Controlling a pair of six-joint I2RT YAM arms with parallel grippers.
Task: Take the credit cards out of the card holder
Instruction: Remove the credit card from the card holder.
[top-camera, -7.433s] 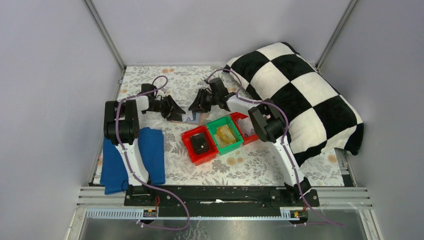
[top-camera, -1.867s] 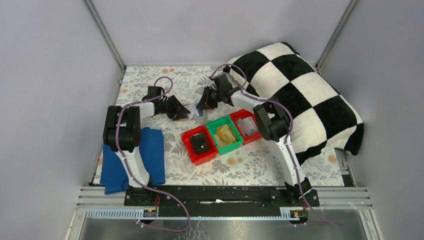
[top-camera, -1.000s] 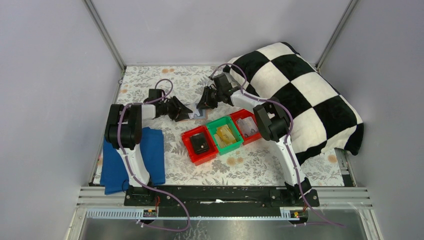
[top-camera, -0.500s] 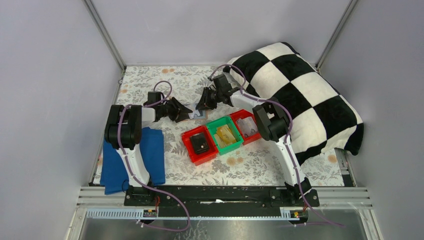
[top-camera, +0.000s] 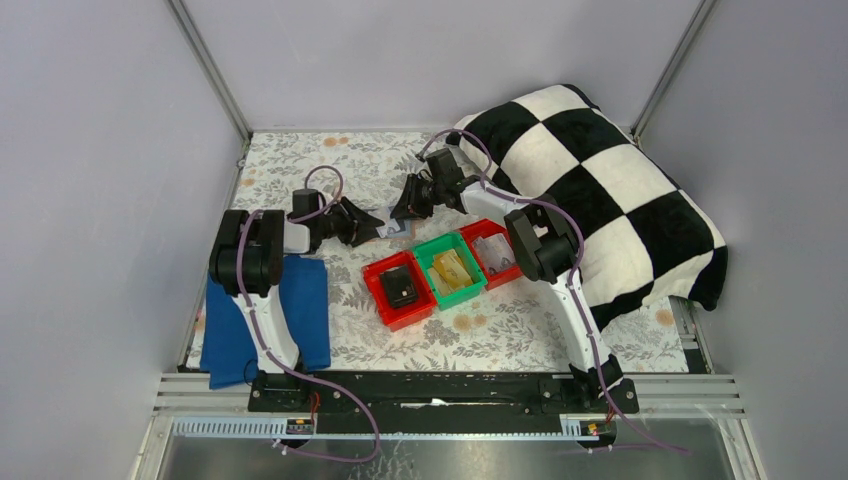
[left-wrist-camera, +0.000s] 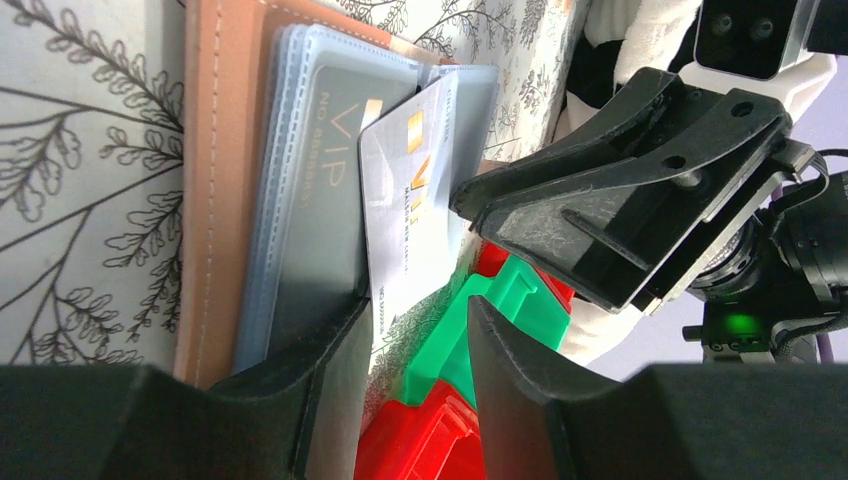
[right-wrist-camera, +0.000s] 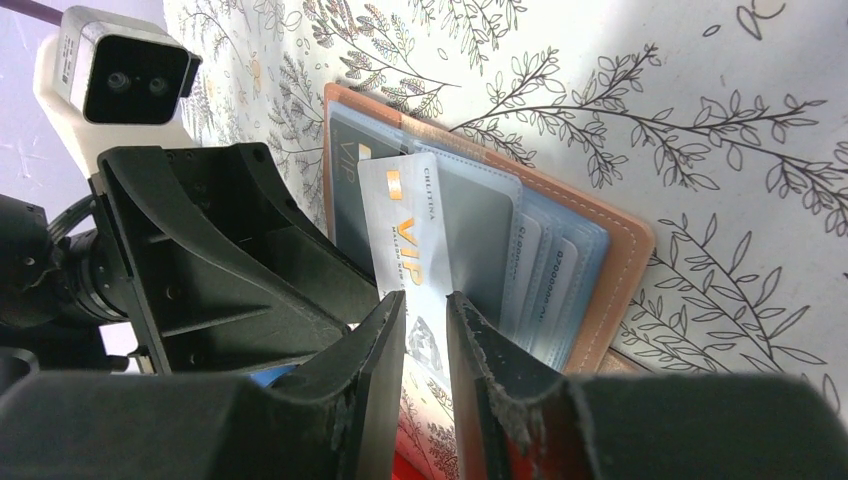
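The salmon-pink card holder lies open on the floral cloth between both grippers. Its grey-blue sleeves hold several credit cards, among them a dark VIP card. One white VIP card sticks up out of its slot. My right gripper has its jaws drawn close with this card between them. My left gripper is open. Its lower finger rests on the holder's sleeves, and the white card's edge lies beside it.
Three small bins stand just in front of the holder: a red one with a black item, a green one, and a red one with pale cards. A checkered pillow fills the right. A blue cloth lies left.
The left gripper has crept right onto the holder and its wrist has turned a little. The right gripper has stayed at the holder's far side over the last two seconds.
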